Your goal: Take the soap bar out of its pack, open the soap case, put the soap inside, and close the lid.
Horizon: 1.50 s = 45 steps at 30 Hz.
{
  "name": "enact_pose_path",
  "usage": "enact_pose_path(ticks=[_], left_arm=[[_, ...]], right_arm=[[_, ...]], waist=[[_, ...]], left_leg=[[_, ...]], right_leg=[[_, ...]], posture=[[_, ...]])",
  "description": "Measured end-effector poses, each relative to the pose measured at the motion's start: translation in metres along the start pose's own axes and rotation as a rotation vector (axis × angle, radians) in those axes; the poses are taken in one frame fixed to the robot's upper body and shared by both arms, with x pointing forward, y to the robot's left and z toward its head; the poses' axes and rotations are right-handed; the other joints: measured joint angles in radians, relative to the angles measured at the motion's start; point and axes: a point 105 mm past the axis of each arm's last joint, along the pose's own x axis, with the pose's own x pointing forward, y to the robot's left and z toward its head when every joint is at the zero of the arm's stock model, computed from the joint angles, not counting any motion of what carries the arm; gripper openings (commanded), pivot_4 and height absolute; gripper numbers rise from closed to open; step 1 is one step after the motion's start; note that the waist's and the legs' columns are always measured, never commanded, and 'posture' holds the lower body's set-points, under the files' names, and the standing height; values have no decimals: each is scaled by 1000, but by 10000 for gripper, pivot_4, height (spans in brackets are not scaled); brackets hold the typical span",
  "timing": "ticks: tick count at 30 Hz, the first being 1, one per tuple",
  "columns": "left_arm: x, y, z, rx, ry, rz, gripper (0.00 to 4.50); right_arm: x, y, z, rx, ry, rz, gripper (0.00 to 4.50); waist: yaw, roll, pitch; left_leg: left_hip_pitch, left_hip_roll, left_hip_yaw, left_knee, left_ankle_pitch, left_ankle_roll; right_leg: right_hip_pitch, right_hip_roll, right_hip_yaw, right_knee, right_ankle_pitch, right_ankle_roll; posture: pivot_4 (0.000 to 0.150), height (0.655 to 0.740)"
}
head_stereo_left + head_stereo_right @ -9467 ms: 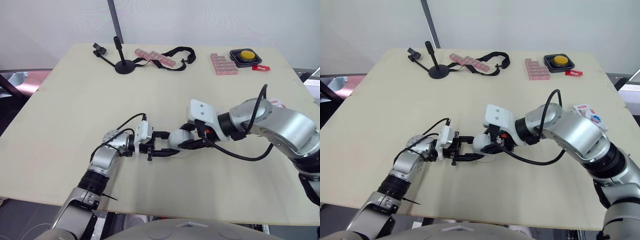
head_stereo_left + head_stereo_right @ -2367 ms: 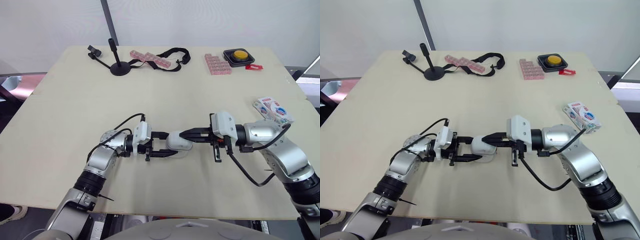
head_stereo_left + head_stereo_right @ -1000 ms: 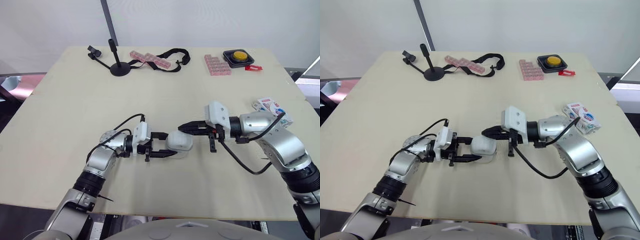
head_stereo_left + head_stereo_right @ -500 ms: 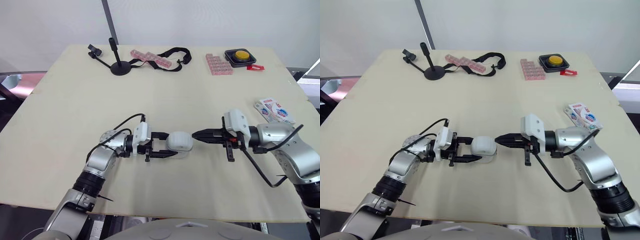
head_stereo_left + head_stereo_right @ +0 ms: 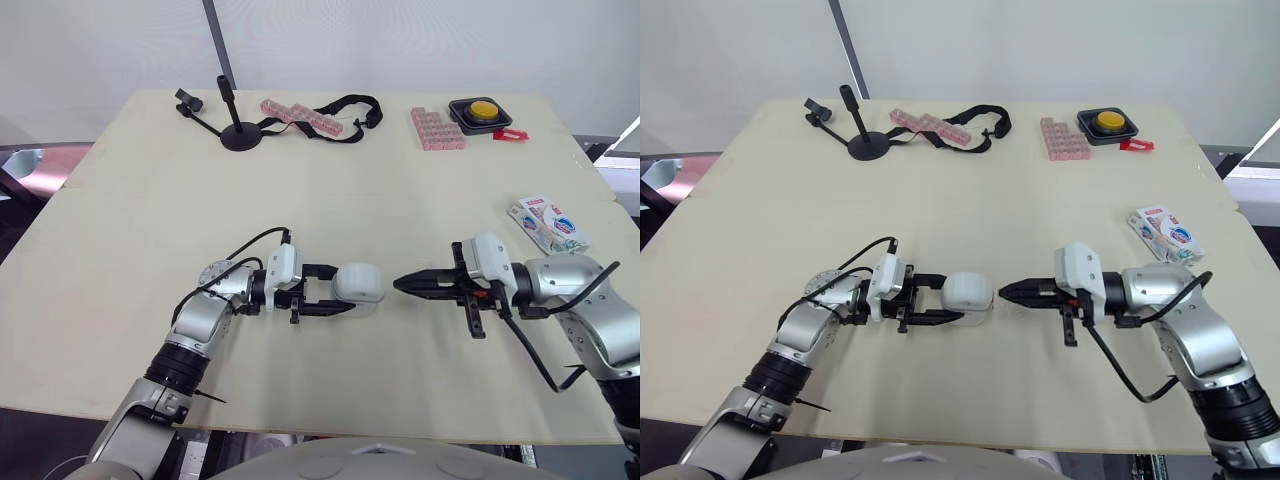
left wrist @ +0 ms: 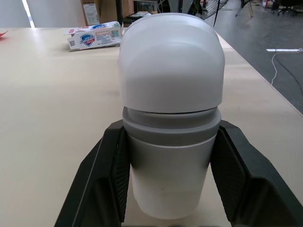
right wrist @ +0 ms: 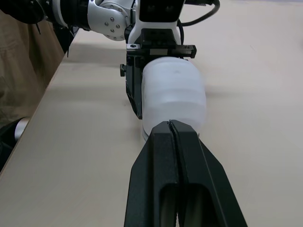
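Beige tabletop (image 5: 150,180): left gripper (image 5: 345,290) clamped the closed soap case (image 5: 359,283) mid-table, its long axis aimed at the right gripper (image 5: 400,284), fingers pressed together, just beside it; soap pack (image 5: 547,222) lay nearer that arm.

This looks like a robotics lab or test room. A plain pale table (image 5: 130,200) stands before a bare white wall (image 5: 400,40), and a metal pole (image 5: 218,40) rises behind the table's far edge. On the table's far side sit a small black clip stand (image 5: 240,135) and a yellow push button (image 5: 478,110) in a black housing. Beyond the table lie open grey floor (image 6: 270,61) and cardboard boxes (image 6: 99,9).
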Motion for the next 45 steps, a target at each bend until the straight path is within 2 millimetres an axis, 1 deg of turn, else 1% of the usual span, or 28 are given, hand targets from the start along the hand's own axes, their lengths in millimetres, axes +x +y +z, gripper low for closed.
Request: enact_pose_path(ticks=[5,16,45], left_arm=[[0,0,0,-1,0,0,18899],[-1,0,0,-3,5,4,18899],[-2,-1,-2,-10,4,17,18899]], right_arm=[[6,1,0,2,-5,16,385],[11,0,-1,-14,7,31,385],[14,-2,1,-8,-4,35,385]], waist=[[0,0,0],[-2,0,0],[-3,0,0]], left_leg=[[0,0,0,0,0,0],[0,0,0,0,0,0],[0,0,0,0,0,0]], right_leg=[[0,0,0,0,0,0],[0,0,0,1,0,0],[0,0,0,1,0,0]], posture=[[1500,7400],[1500,7400],[1500,7400]])
